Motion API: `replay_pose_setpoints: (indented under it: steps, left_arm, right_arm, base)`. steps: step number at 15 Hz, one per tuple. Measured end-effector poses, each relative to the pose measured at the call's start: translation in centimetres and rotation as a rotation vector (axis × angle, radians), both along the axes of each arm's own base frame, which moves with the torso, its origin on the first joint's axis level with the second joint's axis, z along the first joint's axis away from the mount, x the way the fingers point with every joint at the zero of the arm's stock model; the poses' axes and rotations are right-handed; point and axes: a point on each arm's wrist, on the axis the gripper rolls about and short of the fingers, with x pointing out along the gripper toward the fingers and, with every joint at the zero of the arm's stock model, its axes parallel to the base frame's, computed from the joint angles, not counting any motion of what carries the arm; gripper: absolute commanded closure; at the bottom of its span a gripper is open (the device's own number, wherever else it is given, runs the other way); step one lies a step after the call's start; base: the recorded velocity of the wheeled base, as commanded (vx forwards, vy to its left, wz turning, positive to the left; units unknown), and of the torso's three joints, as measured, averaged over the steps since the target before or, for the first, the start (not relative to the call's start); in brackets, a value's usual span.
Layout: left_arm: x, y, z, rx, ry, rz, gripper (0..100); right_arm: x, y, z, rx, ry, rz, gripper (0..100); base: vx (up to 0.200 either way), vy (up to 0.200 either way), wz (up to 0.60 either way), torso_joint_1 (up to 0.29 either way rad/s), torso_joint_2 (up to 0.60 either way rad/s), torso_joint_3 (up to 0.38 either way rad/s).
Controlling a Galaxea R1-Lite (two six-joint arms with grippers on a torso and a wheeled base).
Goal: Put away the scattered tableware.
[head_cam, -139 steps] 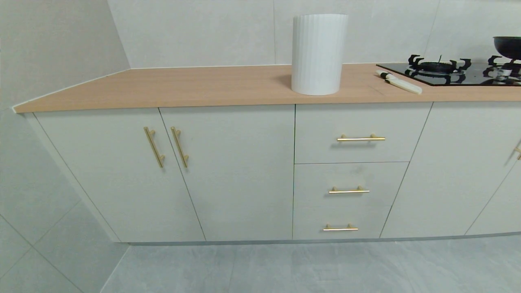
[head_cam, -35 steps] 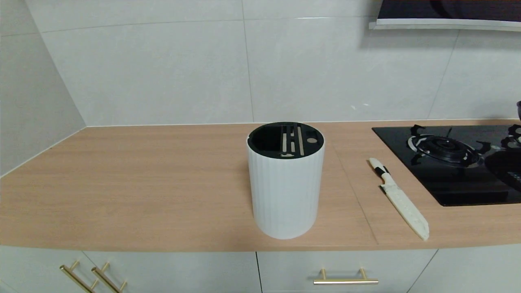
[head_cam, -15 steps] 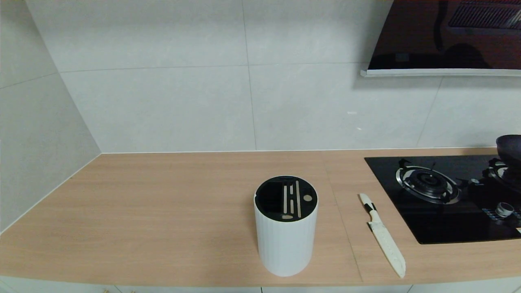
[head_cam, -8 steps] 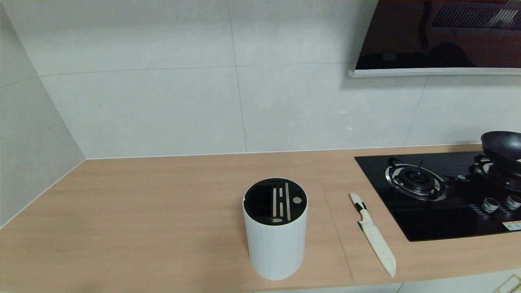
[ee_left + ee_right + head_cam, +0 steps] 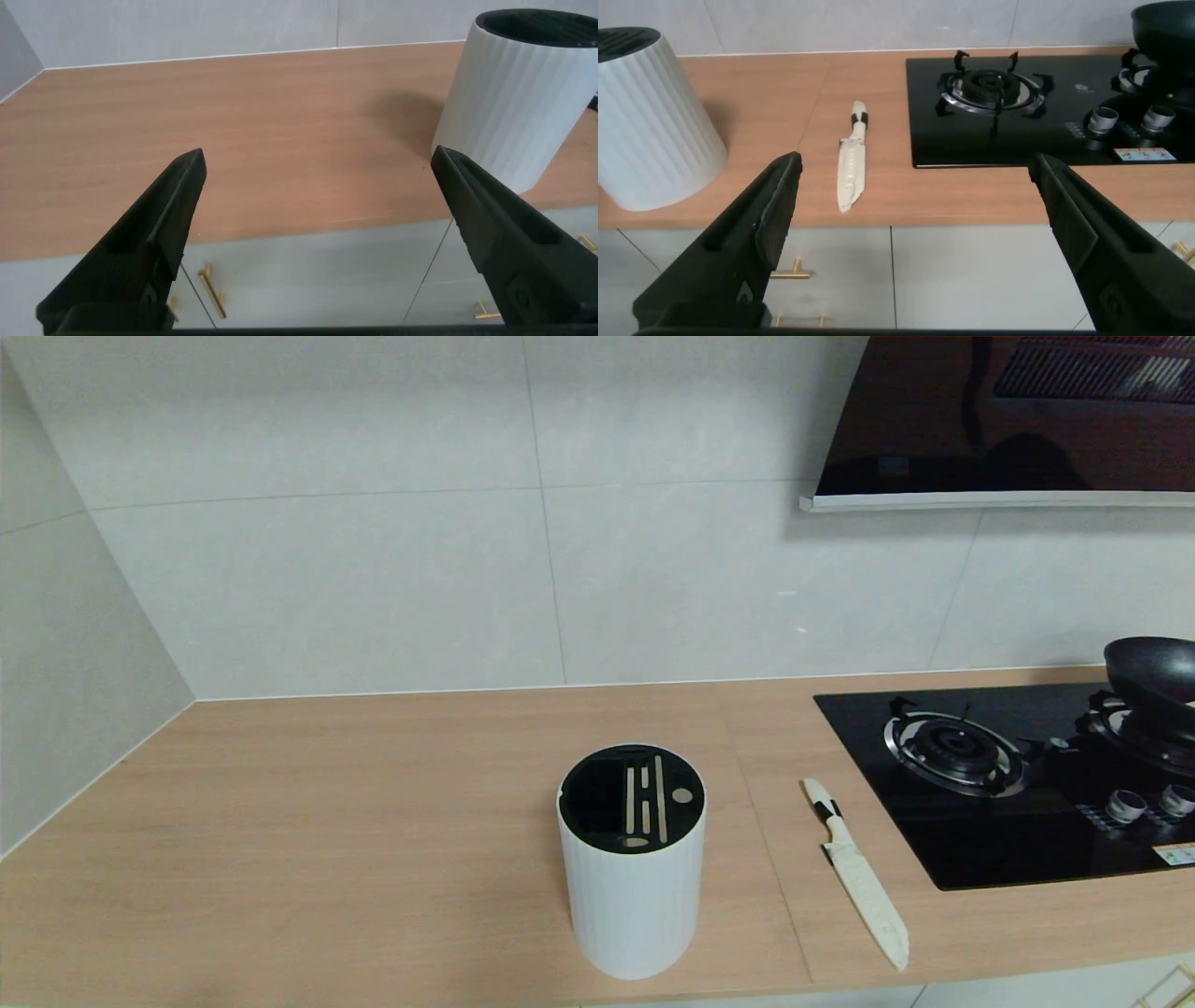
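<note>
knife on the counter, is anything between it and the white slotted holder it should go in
Nothing visible does. The knife lies flat on bare countertop, apart from the holder; the stove sits on the knife's other side.

Knife [image 5: 854, 873]: cream, speckled blade; pale handle with a black band where it meets the blade. It lies flat on the counter [image 5: 327, 821], handle toward the far side, tip toward the near edge and angled slightly right. The tip is close to the counter's near edge. The knife sits between the knife block and the hob [image 5: 980, 845], touching neither.

Knife block [image 5: 635, 896]: white ribbed cylinder, standing upright near the counter's near edge, left of the knife. Its black top insert has one wide opening on the left, narrow parallel slots in the middle, and a small round hole on the right.
</note>
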Motion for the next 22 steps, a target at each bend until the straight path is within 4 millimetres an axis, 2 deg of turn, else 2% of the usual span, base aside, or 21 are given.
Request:
replay_pose_setpoints:
  steps: [12,14,16,19,22]
  left_arm:
    - [0.0,0.0,0.0,0.0,0.0,0.0,0]
    - [0.0,0.0,0.0,0.0,0.0,0.0,0]
    - [0.0,0.0,0.0,0.0,0.0,0.0,0]
    - [0.0,0.0,0.0,0.0,0.0,0.0,0]
    - [0.0,0.0,0.0,0.0,0.0,0.0,0]
  right_arm:
    - [-0.1,0.1,0.5,-0.021,-0.014,0.039,0]
    - [-0.7,0.2,2.7,0.023,-0.073,0.087,0]
    - [-0.6,0.2,4.2,0.034,-0.058,0.11,0]
    - [1.0,0.2,6.1,0.033,0.044,0.115,0]
    - [3.5,0.3,8.6,0.033,0.149,0.133,0]
  base:
    - [0.0,0.0,0.0,0.0,0.0,0.0]
    - [0.0,0.0,0.0,0.0,0.0,0.0]
    - [0.0,0.0,0.0,0.0,0.0,0.0]
    - [0.0,0.0,0.0,0.0,0.0,0.0]
    - [0.0,0.0,0.0,0.0,0.0,0.0]
